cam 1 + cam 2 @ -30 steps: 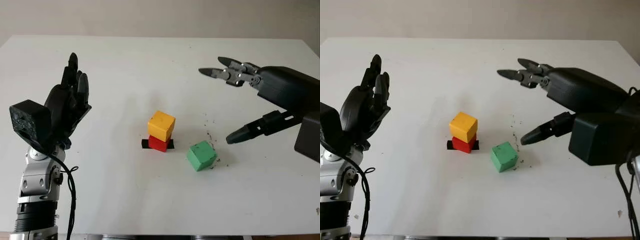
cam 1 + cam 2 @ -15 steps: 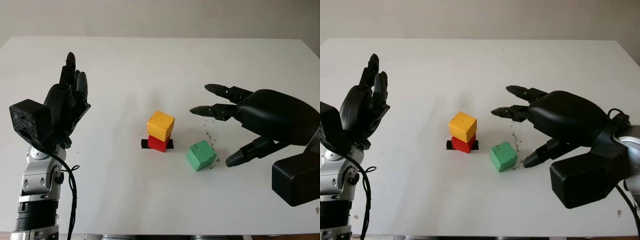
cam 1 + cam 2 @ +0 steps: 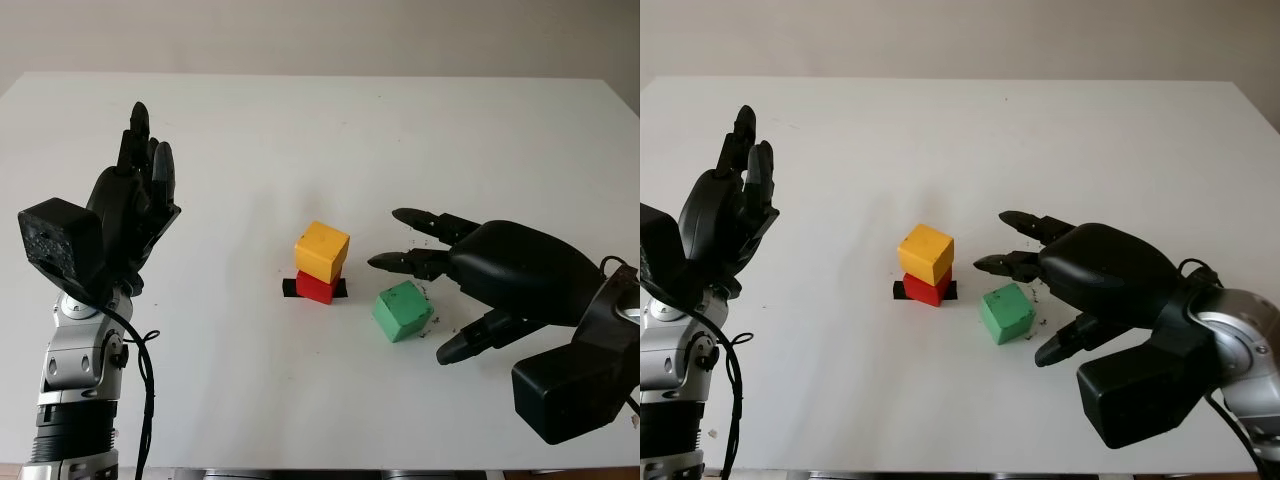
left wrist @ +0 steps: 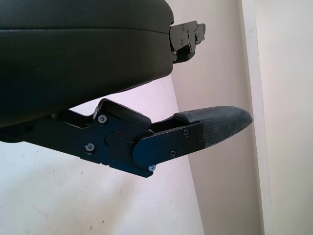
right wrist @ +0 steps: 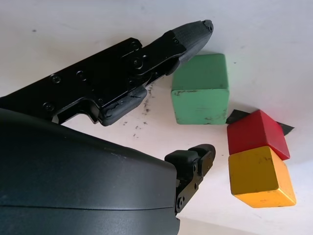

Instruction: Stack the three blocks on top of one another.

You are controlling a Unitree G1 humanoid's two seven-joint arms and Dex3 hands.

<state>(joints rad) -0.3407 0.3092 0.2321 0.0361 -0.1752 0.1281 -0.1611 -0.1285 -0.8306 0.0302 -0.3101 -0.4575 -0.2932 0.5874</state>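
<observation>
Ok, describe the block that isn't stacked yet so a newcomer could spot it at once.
On the white table, find the two-block stack near the middle: a yellow block on a red block. Just right of it and a little nearer the robot sits the green block, alone on the tabletop, with the open right hand around it.

My two head eyes look forward and down at the worktop (image 3: 300, 400), sharing nearly the same scene. Each wrist camera sits close against its own hand.
</observation>
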